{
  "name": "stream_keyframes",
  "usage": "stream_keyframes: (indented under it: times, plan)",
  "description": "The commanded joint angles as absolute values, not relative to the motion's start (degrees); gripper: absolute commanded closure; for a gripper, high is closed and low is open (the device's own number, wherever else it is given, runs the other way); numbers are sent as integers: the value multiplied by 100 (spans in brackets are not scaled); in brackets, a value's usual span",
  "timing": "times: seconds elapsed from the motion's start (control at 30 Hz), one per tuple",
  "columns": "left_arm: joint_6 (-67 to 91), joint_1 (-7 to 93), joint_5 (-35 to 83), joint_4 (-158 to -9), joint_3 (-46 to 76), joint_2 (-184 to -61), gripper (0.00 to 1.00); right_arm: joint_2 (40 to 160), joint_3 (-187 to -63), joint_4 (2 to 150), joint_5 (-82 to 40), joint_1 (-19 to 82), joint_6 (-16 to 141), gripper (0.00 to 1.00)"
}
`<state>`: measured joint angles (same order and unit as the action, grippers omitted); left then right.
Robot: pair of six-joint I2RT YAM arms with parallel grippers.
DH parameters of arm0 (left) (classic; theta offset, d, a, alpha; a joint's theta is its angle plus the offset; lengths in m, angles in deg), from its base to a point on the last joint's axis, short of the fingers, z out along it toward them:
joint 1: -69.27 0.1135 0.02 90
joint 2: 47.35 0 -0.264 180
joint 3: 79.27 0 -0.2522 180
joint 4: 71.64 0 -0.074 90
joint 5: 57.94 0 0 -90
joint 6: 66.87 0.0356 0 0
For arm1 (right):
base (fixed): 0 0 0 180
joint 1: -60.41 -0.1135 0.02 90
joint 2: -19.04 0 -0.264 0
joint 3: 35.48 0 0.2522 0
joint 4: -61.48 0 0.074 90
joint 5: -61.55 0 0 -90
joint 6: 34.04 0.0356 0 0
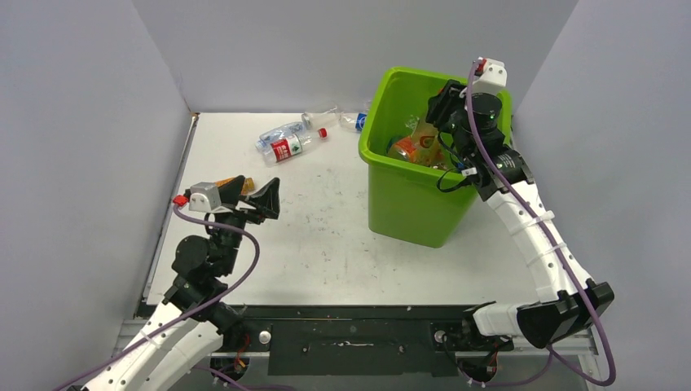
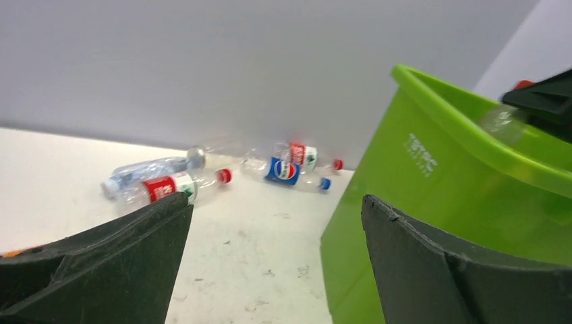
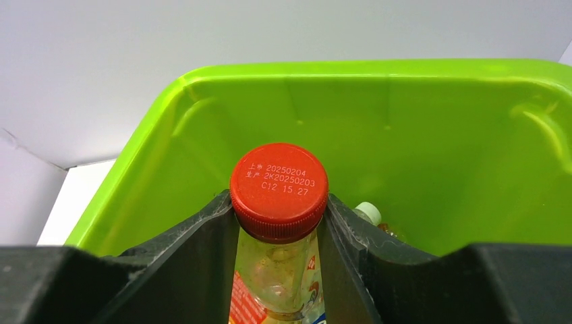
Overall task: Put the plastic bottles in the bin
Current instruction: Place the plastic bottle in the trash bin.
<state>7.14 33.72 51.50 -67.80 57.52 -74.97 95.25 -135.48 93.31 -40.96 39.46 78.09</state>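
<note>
One red-capped bottle [image 3: 278, 192] clamped below cap by my right fingers [image 3: 195, 256] over bin [image 3: 418, 71]: likely light, slick, crushable. Left fingers [image 2: 121, 256] spread.

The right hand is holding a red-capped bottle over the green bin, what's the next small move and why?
Probably open the right hand and let the red-capped bottle drop: its fingers grip it at the neck, and it hangs over the open bin.

Red cap [image 3: 278, 192]: "20250204", "2K20250203", "C12 15 27"; Pepsi logo on clear bottle [image 2: 282, 171].
</note>
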Motion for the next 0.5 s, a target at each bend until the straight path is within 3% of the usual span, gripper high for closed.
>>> stream_keyframes:
  times: [0.0,0.03,0.13,0.2,0.3,0.47]
  plan:
    - [825,3354,6130,-7715,5078,-7802,4,9351,-13556,9729,-3844,3931,7865,78]
    - [791,3350,6110,-7957,4965,-7897,4,9386,-13642,9863,-3819,3933,7865,71]
    - [776,3350,6074,-8248,4758,-8109,4,9352,-13780,10035,-3724,3916,7893,32]
    - [849,3350,6029,-8252,4751,-8176,4,9266,-13898,10097,-3694,3898,7931,18]
    - [854,3351,6095,-8138,4834,-8169,4,9148,-14243,10232,-3594,3822,8006,10]
    - [743,3350,6423,-7966,4976,-8040,4,8677,-14494,10054,-3510,3111,7976,7]
